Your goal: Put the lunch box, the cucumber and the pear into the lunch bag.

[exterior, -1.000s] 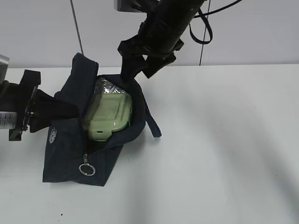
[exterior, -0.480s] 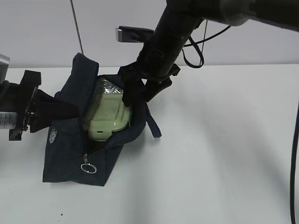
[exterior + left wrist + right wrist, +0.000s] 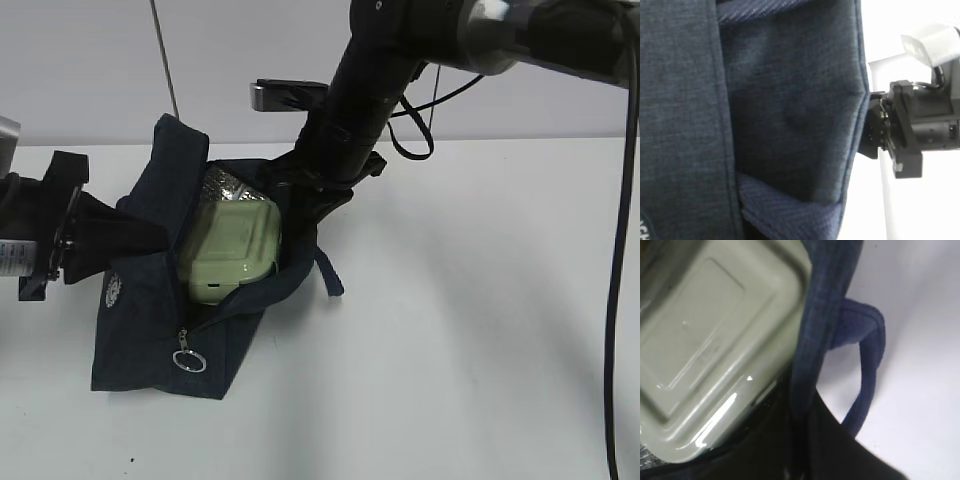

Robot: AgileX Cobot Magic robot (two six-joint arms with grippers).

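Observation:
The navy lunch bag point(image 3: 150, 330) lies open on the white table at the left. The pale green lunch box point(image 3: 232, 250) sits inside its mouth, against silver lining. My right gripper point(image 3: 300, 207) reaches down at the bag's right rim and is shut on that fabric edge; in the right wrist view the rim point(image 3: 815, 325) runs down between the dark jaws beside the lunch box lid point(image 3: 715, 350). My left gripper point(image 3: 138, 236) is shut on the bag's left side, and navy cloth point(image 3: 790, 110) fills its wrist view. The cucumber and the pear are out of view.
A strap handle point(image 3: 330, 272) loops out onto the table right of the bag. The zipper's metal ring pull point(image 3: 186, 361) hangs at the bag's near corner. A pale wall rises behind the table's far edge. The right arm's cable point(image 3: 622, 250) hangs at the right.
My right gripper came down from above the bag to its right rim and went from open to shut on the fabric. The left gripper and the lunch box stayed put.

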